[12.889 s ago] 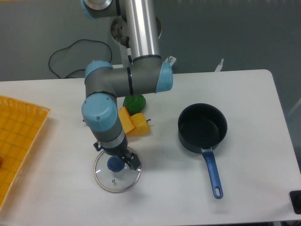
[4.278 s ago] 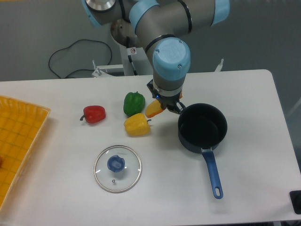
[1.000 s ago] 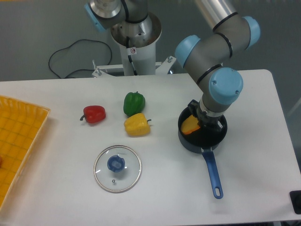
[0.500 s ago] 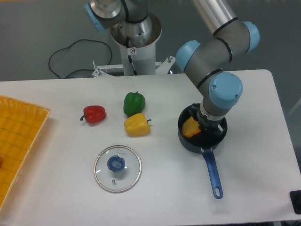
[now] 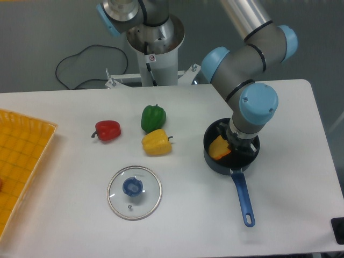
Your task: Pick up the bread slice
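Down inside the pot (image 5: 248,141) sits the hand (image 5: 232,149), tucked under the blue-capped wrist, and the bread slice (image 5: 218,148) is right against it, yellow-orange face tilted up toward the pot's left wall. The fingers themselves are hidden by the wrist, so whether they are clamped on the slice or spread around it cannot be told from this angle.

Now sweeping across from the far left, taking the pot as our marker. Farthest from it, at the left edge of the surface (image 5: 290,215), lies the yellow tray (image 5: 21,161). Next comes the red pepper (image 5: 107,129), well to the pot's left. Closer in and toward the front, the glass lid (image 5: 134,192) lies flat with its blue knob up. Then the green pepper (image 5: 153,118) stands behind the yellow pepper (image 5: 157,143), the two just about touching, both near the pot's left side but clear of it. At the pot itself, the blue handle (image 5: 243,200) runs out toward the front edge. Behind it all, the arm's grey base (image 5: 156,54) stands beyond the peppers, a black cable (image 5: 80,59) looping to its left.
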Tool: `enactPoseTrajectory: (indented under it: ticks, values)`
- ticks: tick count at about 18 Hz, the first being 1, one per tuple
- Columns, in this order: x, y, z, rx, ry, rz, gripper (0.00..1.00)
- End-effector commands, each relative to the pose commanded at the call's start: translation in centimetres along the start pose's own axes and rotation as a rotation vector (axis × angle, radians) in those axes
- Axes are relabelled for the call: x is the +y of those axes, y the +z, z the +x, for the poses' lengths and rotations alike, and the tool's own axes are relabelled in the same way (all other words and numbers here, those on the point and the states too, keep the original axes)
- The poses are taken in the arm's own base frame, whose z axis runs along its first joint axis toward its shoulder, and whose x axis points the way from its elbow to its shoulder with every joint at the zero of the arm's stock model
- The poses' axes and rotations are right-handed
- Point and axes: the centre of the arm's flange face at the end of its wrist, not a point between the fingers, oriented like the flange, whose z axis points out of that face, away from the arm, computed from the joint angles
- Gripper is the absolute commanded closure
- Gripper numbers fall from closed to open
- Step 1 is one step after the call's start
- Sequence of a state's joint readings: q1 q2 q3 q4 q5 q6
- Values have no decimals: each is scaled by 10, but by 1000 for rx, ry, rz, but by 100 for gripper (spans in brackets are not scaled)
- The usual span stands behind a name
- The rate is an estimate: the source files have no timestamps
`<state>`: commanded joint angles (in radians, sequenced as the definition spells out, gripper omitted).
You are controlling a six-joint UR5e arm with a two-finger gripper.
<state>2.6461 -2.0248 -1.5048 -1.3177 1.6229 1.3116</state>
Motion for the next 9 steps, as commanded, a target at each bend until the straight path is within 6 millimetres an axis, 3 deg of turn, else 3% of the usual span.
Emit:
enactPoseTrajectory:
  ticks: [3, 5, 6, 7, 9]
  values:
    - [0, 0, -1, 0, 2, 1, 96]
    - [-1, 0, -4, -13, 4, 5, 53]
    - [-2, -2, -5, -31, 4, 8, 14]
    - [-2, -3, -6, -47, 4, 9, 0]
    - [-2, -11, -8, -60, 1, 12, 0]
